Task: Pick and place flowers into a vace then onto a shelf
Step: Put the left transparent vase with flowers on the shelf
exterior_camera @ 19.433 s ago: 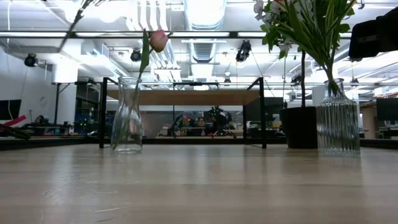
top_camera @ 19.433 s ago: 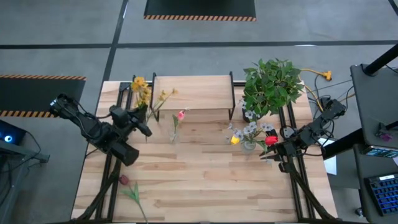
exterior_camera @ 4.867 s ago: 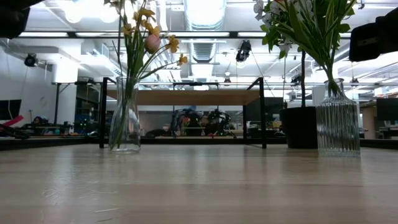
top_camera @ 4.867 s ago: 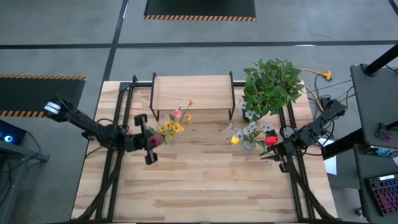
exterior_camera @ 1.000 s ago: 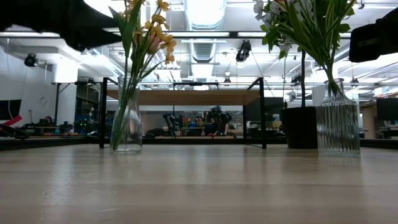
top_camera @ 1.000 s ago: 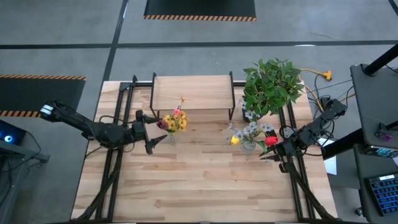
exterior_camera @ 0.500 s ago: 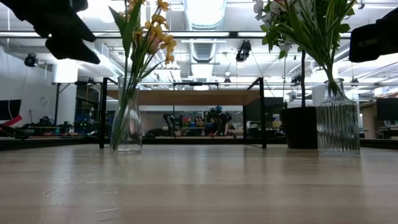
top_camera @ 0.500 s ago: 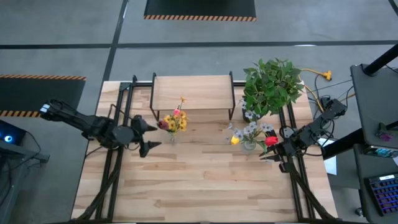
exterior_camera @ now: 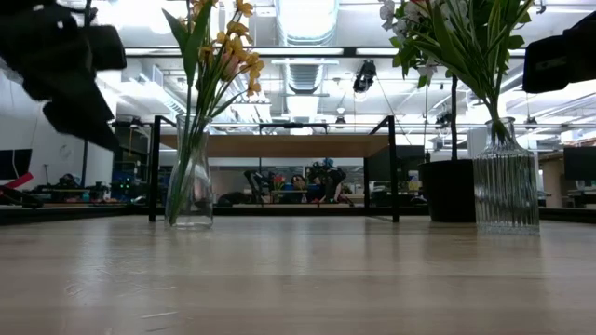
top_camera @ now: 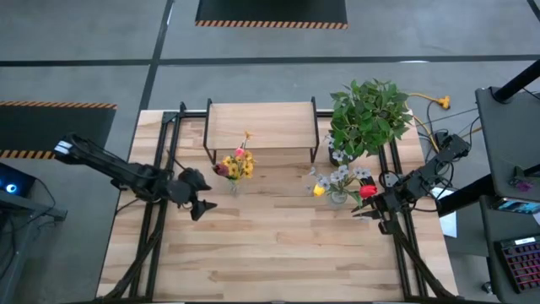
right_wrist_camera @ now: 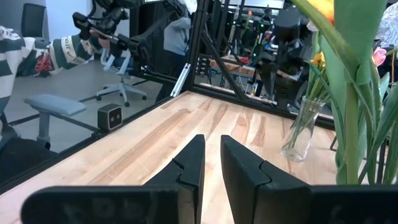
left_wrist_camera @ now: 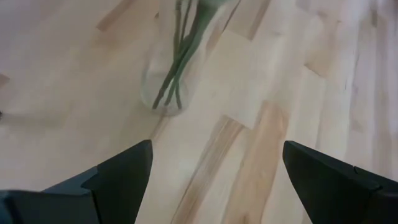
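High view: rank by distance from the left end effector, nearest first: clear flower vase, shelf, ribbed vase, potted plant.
Measured from the left end effector, open at the table's left:
1. Clear flower vase, just to its right, in front of the shelf.
2. Shelf, at the back centre.
3. Ribbed vase, right of centre.
4. Potted plant, back right corner.

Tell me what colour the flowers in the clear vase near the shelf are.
Mostly yellow flowers, with one pink and one dark red head; the high view shows it best.

Flowers (top_camera: 235,163) in vase (exterior_camera: 189,181) before shelf (top_camera: 261,125)
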Robot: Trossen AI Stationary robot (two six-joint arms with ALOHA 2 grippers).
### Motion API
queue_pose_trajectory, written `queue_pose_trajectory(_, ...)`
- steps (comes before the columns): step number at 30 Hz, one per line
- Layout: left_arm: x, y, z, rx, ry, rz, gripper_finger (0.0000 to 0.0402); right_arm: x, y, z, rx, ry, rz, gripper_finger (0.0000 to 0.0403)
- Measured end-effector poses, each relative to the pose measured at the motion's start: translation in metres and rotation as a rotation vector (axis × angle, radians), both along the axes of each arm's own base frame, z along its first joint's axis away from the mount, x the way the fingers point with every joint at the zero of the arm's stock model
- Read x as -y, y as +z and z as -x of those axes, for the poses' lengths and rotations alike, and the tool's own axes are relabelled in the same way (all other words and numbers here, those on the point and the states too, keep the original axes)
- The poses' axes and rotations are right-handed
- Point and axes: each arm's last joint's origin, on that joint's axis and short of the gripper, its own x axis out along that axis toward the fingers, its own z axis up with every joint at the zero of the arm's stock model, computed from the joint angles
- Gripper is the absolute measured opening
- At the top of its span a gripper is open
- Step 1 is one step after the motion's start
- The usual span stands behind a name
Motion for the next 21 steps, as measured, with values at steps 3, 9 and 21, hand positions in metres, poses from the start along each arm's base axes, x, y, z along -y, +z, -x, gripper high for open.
queue_pose_trajectory(3, 0.000, -0.015, -0.002, 0.032, 0.003, 0.007, 0.0342, 0.000, 0.000, 0.000, 0.001, 0.000, 0.004, 0.0043)
queue_pose_trajectory(9, 0.001, -0.038, -0.005, 0.144, 0.020, 0.028, 0.0342, 0.000, 0.000, 0.000, 0.016, 0.000, 0.047, 0.0043)
queue_pose_trajectory(21, -0.004, -0.057, -0.004, 0.317, 0.040, -0.152, 0.0342, 0.000, 0.000, 0.000, 0.017, 0.000, 0.052, 0.0043)
